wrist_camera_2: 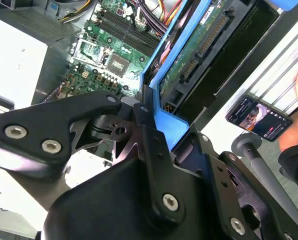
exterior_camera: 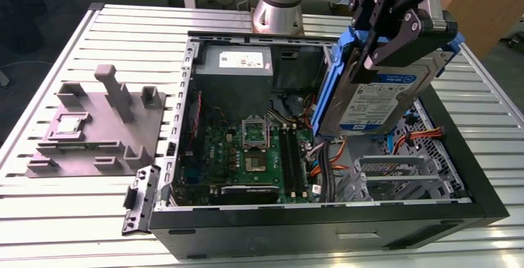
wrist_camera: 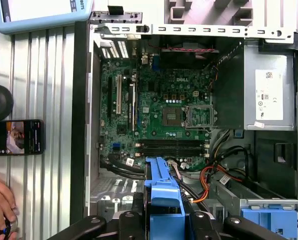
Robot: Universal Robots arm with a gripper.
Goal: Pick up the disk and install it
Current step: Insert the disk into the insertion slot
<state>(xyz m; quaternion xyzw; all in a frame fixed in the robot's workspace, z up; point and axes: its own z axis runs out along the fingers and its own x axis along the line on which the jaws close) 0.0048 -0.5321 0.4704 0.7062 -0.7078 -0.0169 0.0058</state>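
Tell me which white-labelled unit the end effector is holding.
The blue-framed disk, gripped above the case; the grey power supply sits inside it.

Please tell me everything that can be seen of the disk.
The disk is a flat silver-grey metal drive with a white label and a blue stripe, framed by a blue plastic carrier. The gripper clamps its upper end, so it hangs nearly upright, slightly tilted, over the open computer case. Whether its lower end touches anything is unclear.
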